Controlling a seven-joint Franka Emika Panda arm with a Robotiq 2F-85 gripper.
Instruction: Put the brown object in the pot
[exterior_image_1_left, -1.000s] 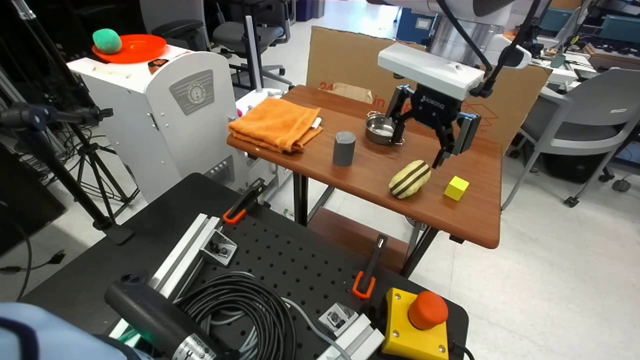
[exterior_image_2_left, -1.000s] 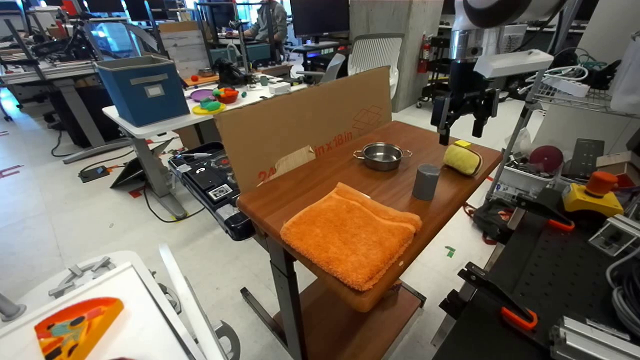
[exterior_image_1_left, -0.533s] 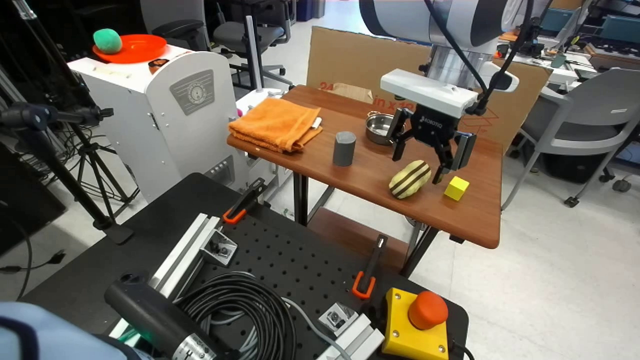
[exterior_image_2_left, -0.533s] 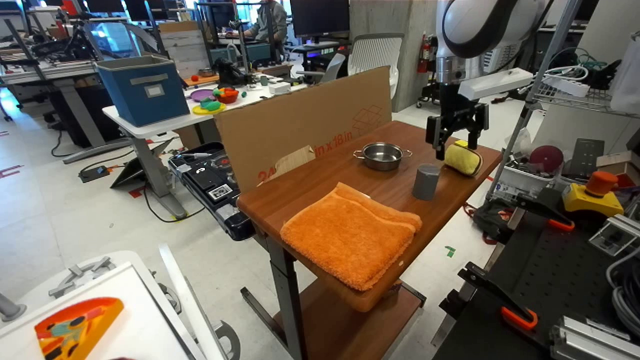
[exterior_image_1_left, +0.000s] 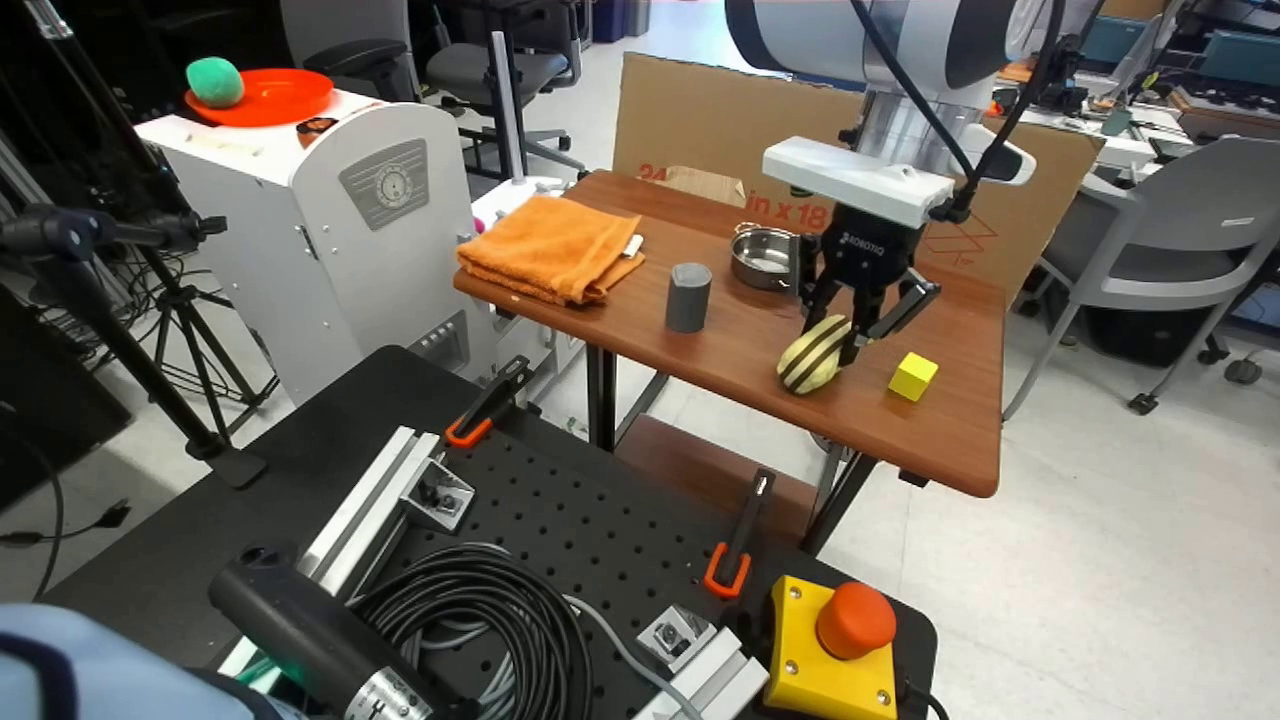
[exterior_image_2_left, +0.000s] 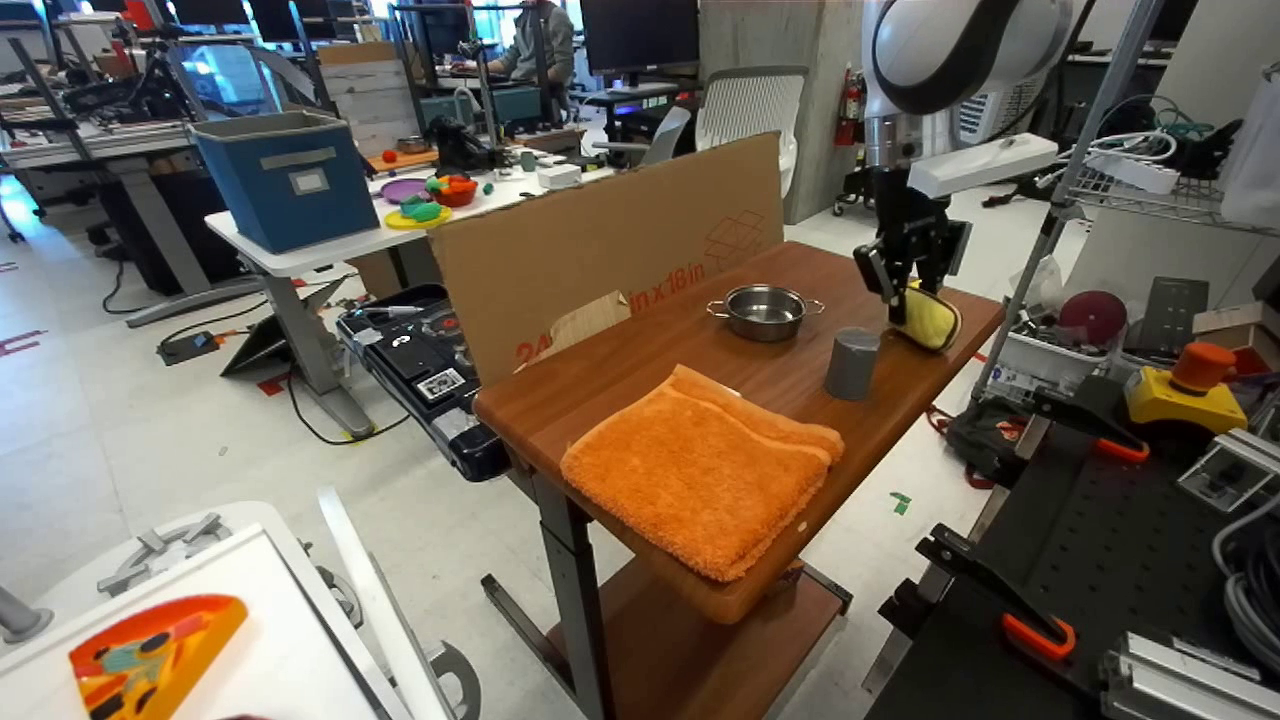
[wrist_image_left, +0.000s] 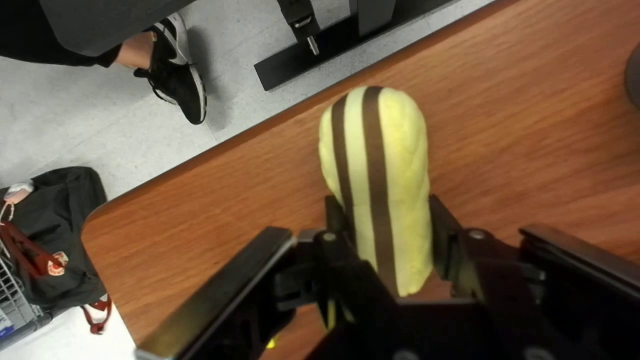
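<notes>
The arm (exterior_image_1_left: 830, 45), as I see it from here, has a smooth, rounded shell of white colour, with a broad dark band (exterior_image_1_left: 975, 45) on it. Below the shell there is a shiny silver cylinder (exterior_image_1_left: 908, 130), and near it a long white box (exterior_image_1_left: 855, 180) with straight edges. Two black cables (exterior_image_1_left: 912, 90) come together at the end of this box. The end effector (exterior_image_1_left: 830, 338) is black and angular, and its body carries the word ROBOTIQ in pale letters (exterior_image_1_left: 862, 243). Its dark fingers (wrist_image_left: 445, 240) have small, round screw heads (wrist_image_left: 477, 234).
</notes>
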